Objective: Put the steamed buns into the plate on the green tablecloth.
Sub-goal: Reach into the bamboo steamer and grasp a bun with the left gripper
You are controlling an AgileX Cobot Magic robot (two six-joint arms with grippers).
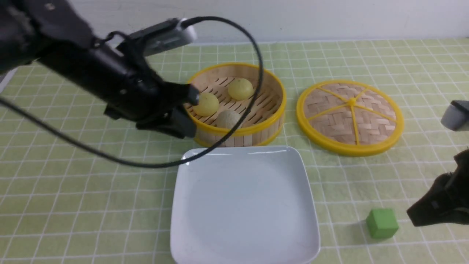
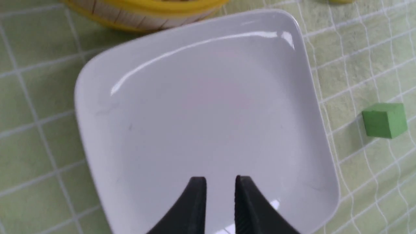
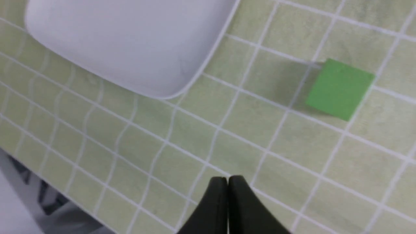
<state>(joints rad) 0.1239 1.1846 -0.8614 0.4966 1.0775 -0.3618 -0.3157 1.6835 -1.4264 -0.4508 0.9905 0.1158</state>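
Left fingers (image 2: 195, 204), slightly parted, hover beside the steamer basket (image 1: 273, 113), apparently readying for its steamed buns (image 1: 207, 103); right fingers (image 3: 216, 201), pressed together, idle near the green cube (image 1: 382, 223).

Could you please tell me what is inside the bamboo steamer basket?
Inside the steamer basket lie three steamed buns: two pale yellow, one greyish-white. The left arm covers the basket's near-left part, so its floor there cannot be seen.
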